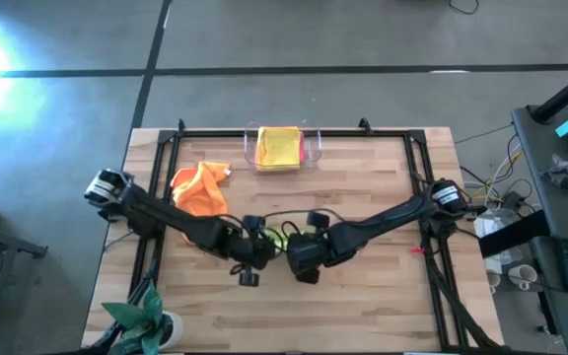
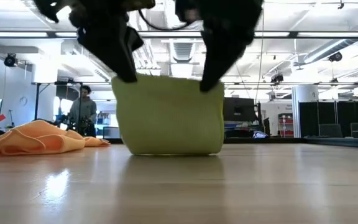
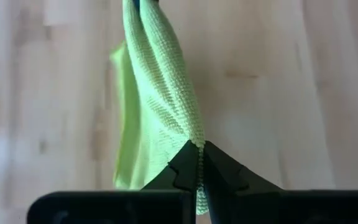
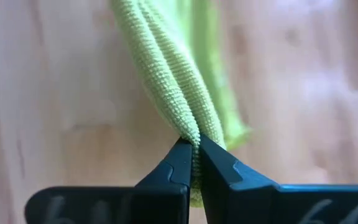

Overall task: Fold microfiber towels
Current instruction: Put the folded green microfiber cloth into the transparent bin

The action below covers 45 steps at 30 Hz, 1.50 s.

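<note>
A lime green towel (image 2: pixel 169 115) hangs as a doubled sheet between my two grippers over the table's middle, its lower fold (image 2: pixel 173 150) resting on the wood. My left gripper (image 2: pixel 127 77) is shut on its upper left corner and my right gripper (image 2: pixel 207 84) is shut on its upper right corner. From above, only a sliver of the green towel (image 1: pixel 282 235) shows between the arms. An orange towel (image 1: pixel 201 187) lies crumpled at the far left. A yellow towel (image 1: pixel 280 148) lies folded in the clear tray (image 1: pixel 251 150). My left gripper (image 3: pixel 197 146) pinches the towel's upper edge at one corner (image 3: pixel 190 127) between its two fingertips, slanting down from above. Two layers run into the fingers. The cloth hangs below, its lower fold on the table. My right gripper (image 4: pixel 194 144) pinches the other upper corner (image 4: pixel 188 124) between its fingertips, also slanting down from above, with two layers of cloth in the pinch. The top edge (image 2: pixel 166 77) runs nearly straight between both grippers.
The clear tray stands at the far edge's middle. A green plant (image 1: pixel 144 320) stands at the near left corner. Black frame rails (image 1: pixel 432 197) run along the table's sides. Bare wood (image 1: pixel 363 306) lies toward the near edge. A person (image 2: pixel 82 112) stands in the room beyond.
</note>
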Each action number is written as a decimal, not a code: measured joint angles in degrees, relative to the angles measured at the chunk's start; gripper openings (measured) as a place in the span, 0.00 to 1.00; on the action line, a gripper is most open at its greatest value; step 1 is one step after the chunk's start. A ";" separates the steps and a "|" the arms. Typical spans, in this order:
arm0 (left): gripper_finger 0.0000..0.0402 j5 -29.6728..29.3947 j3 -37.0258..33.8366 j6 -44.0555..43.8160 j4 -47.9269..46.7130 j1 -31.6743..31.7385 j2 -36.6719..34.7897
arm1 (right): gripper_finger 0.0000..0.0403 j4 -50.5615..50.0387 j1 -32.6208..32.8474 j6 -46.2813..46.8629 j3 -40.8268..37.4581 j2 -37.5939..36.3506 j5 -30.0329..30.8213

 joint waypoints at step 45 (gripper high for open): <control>0.00 -2.53 5.03 26.60 12.90 49.94 -1.24 | 0.02 13.24 -46.16 -23.67 6.62 1.45 -5.75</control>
